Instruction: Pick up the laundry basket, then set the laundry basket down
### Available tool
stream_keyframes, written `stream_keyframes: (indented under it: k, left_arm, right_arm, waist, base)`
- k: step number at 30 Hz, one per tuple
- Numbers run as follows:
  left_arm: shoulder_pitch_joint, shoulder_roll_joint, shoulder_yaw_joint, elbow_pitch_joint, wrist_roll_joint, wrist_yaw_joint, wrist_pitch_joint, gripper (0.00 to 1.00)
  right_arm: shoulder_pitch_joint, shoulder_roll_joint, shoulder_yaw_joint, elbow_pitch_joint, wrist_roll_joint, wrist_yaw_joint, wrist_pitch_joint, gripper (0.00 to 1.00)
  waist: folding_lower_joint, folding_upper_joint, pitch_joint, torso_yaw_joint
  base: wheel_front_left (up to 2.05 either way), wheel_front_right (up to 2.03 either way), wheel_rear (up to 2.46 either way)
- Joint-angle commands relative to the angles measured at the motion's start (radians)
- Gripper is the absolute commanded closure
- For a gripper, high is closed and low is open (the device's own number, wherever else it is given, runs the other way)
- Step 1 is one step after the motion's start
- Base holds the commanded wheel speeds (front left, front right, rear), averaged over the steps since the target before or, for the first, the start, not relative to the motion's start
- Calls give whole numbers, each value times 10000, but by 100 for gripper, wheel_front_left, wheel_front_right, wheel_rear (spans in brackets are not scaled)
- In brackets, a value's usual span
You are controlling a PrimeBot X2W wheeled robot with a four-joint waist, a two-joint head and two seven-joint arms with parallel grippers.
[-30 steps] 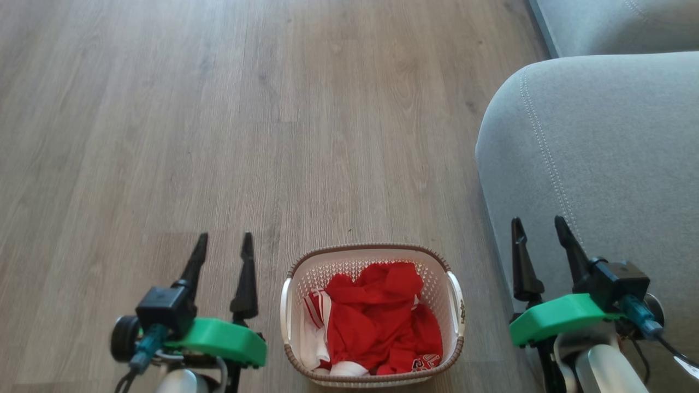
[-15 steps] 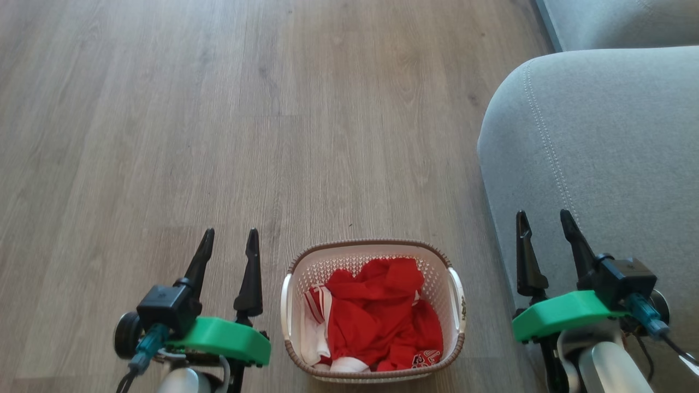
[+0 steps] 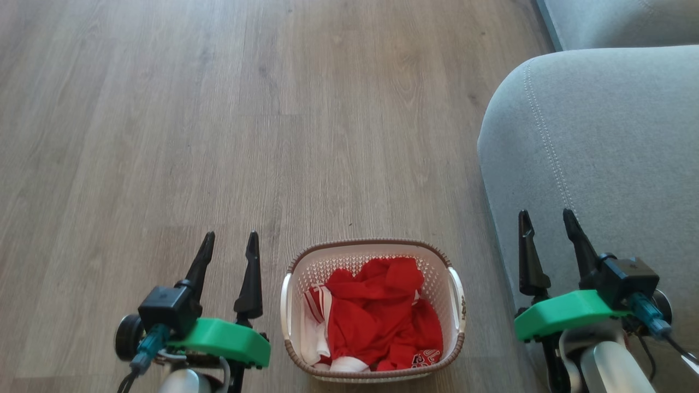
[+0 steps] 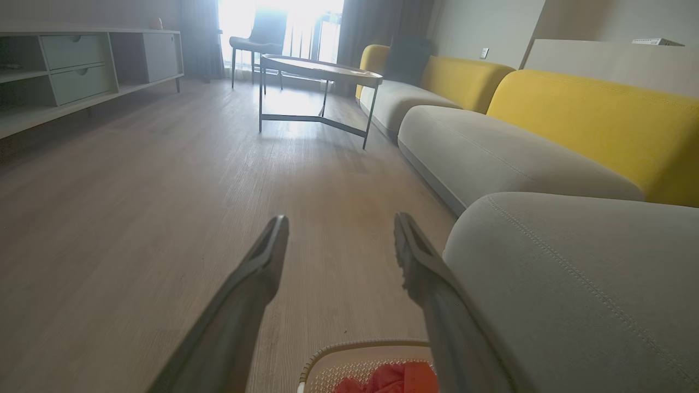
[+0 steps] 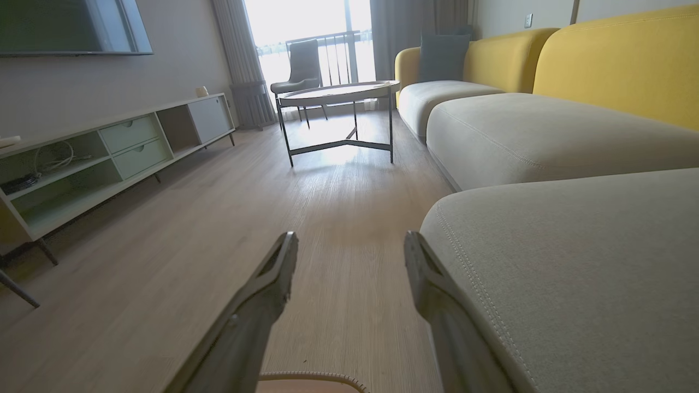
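The laundry basket (image 3: 437, 267), white perforated plastic with a brown woven-look rim, stands on the wood floor at the bottom middle of the head view, red and white clothes inside. White handles show on its two short sides. My left gripper (image 3: 230, 241) hovers open just left of the basket, apart from it. My right gripper (image 3: 546, 218) is open to the basket's right, over the edge of the grey sofa seat. Nothing sits between either pair of fingers. In the left wrist view the open left gripper (image 4: 341, 225) has the basket's far rim (image 4: 360, 346) below it. The right gripper (image 5: 350, 241) also stands open.
A grey sofa seat (image 3: 600, 136) with yellow backs (image 4: 595, 103) runs along the right, close to the basket. A round coffee table (image 5: 341, 93) and a chair (image 5: 300, 65) stand far ahead by the window. A low TV cabinet (image 5: 109, 153) lines the left wall.
The head view has shifted slightly, so basket and grippers sit a touch higher in it. The left gripper has edged right toward the basket. Both grippers stay open.
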Motion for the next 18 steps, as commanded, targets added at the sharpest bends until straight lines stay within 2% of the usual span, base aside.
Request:
stream_keyframes:
  k: [1, 5, 6, 10, 18]
  left_arm:
    - [-334, -35, 270, -333, -57, 1, -51, 0]
    - [-352, -35, 291, -408, -160, 9, -51, 0]
    - [1, 0, 10, -47, -143, 7, 0, 100]
    - [161, 6, 6, 524, -182, 8, 4, 100]
    - [132, 62, 153, 600, -1059, -63, 163, 100]
  right_arm:
    - [-315, 7, 179, -316, 4, 67, -118, 0]
    - [-336, 7, 217, -320, -124, 67, -118, 0]
    - [-1, 0, -21, 1, -57, 0, 0, 100]
    - [144, 8, -1, 596, -63, 0, 23, 100]
    - [138, -49, -57, 683, 841, 4, 180, 100]
  waist:
    - [1, 0, 8, -4]
    - [1, 0, 50, 0]
    - [1, 0, 50, -2]
    - [1, 0, 62, -4]
    - [1, 0, 48, -19]
  base:
    - [0, 0, 0]
    - [0, 0, 0]
    - [0, 0, 0]
    - [0, 0, 0]
    - [0, 0, 0]
